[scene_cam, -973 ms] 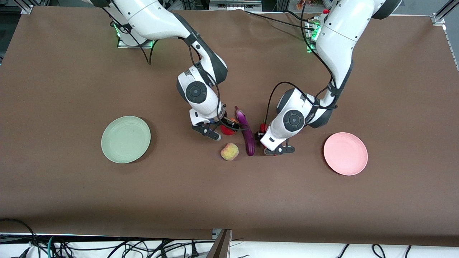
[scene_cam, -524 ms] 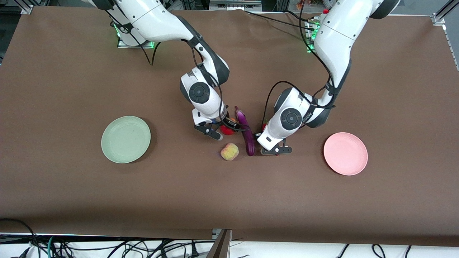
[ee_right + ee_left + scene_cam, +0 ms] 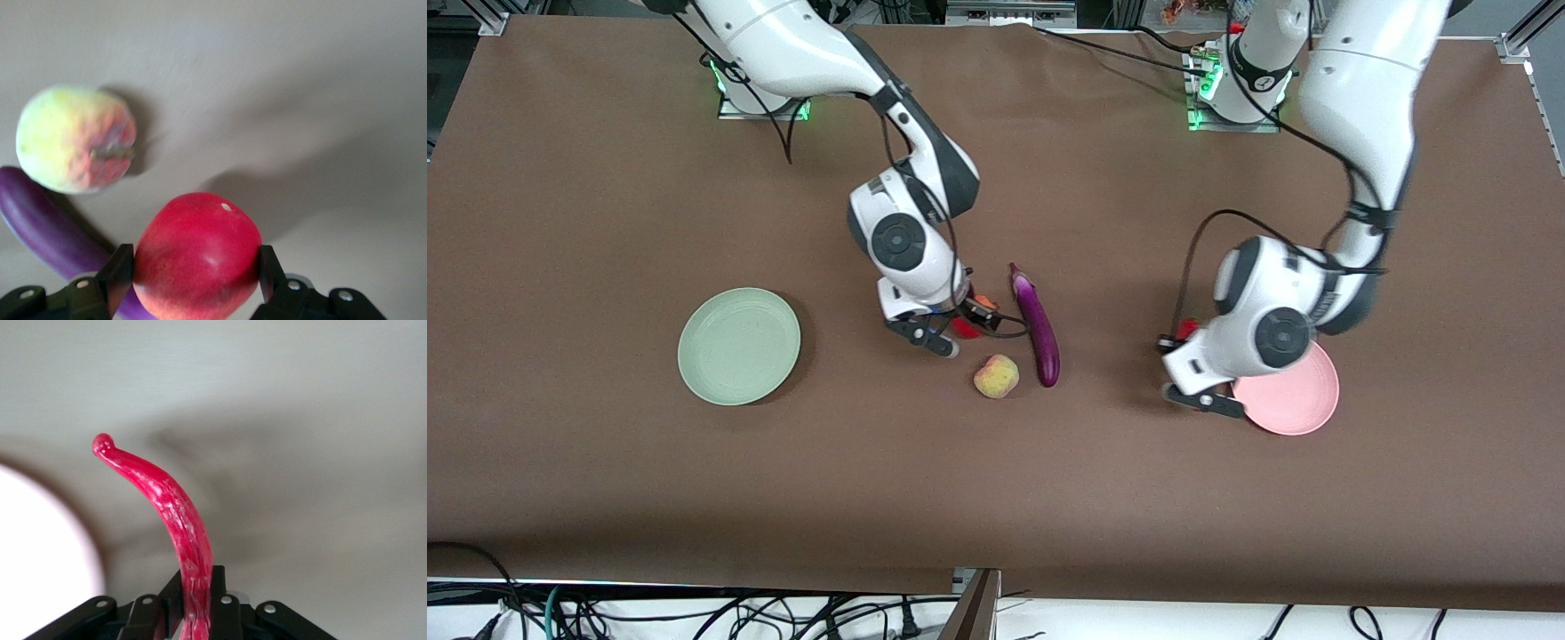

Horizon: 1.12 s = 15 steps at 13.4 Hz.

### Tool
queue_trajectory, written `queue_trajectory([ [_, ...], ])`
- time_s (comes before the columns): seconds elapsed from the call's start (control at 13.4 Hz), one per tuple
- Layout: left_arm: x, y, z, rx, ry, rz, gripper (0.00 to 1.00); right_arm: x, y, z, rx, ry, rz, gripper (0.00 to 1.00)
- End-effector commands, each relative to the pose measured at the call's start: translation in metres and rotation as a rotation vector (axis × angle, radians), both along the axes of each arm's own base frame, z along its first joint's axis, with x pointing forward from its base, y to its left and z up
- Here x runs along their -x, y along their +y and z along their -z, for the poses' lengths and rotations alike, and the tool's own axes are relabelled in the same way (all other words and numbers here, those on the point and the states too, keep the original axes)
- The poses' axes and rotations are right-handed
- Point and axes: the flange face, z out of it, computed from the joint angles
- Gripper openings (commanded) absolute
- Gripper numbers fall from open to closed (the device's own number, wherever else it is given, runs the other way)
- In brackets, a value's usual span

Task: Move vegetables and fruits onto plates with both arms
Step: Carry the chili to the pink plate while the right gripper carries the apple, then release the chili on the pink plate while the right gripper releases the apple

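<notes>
The right gripper (image 3: pixel 197 283) has its fingers (image 3: pixel 120 270) clamped on either side of the red apple (image 3: pixel 197 257), holding it up over the desk (image 3: pixel 560 178) beside the eggplant (image 3: pixel 1036 329) and the peach (image 3: pixel 996 376). The left gripper (image 3: pixel 197 617) has its fingers (image 3: pixel 218 600) pinched narrowly on the red chili pepper (image 3: pixel 170 517), which curves out from them over the desk at the edge of the pink plate (image 3: pixel 1294 396). The peach lies just beside the eggplant, toward the right arm's end. The green plate (image 3: pixel 739 346) sits well apart, farther toward that end.
</notes>
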Motion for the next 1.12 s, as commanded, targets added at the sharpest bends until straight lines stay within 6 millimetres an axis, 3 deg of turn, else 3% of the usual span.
queue_trajectory([
  [0.0,-0.016,0.065,-0.017,-0.060,-0.009,0.167,0.00,-0.028,-0.076,-0.047,-0.006,0.057,-0.104,0.37],
  [0.07,-0.019,0.079,-0.014,-0.049,-0.005,0.214,0.00,-0.041,-0.109,-0.051,0.006,0.065,-0.150,0.37],
  [0.15,-0.021,0.095,-0.008,-0.040,-0.002,0.233,0.14,-0.051,-0.139,-0.052,0.024,0.066,-0.201,0.37],
  [0.22,-0.020,0.098,-0.004,-0.037,0.003,0.222,0.99,-0.062,-0.169,-0.051,0.059,0.057,-0.240,0.37],
  [0.52,-0.021,0.083,-0.014,-0.021,-0.014,0.233,1.00,-0.081,-0.259,-0.043,0.176,0.076,-0.407,0.40],
  [0.75,-0.019,0.039,-0.023,0.042,-0.022,0.184,1.00,-0.077,-0.310,-0.015,0.195,0.108,-0.449,0.46],
  [0.82,-0.015,0.019,-0.025,0.058,-0.018,0.128,1.00,-0.074,-0.316,-0.005,0.191,0.102,-0.434,0.56],
  [0.97,0.001,-0.051,-0.029,0.082,-0.012,0.000,1.00,-0.077,-0.321,-0.003,0.170,0.087,-0.392,0.99],
  [1.05,0.011,-0.086,-0.029,0.075,-0.001,-0.101,1.00,-0.077,-0.316,-0.007,0.133,0.085,-0.365,0.99],
])
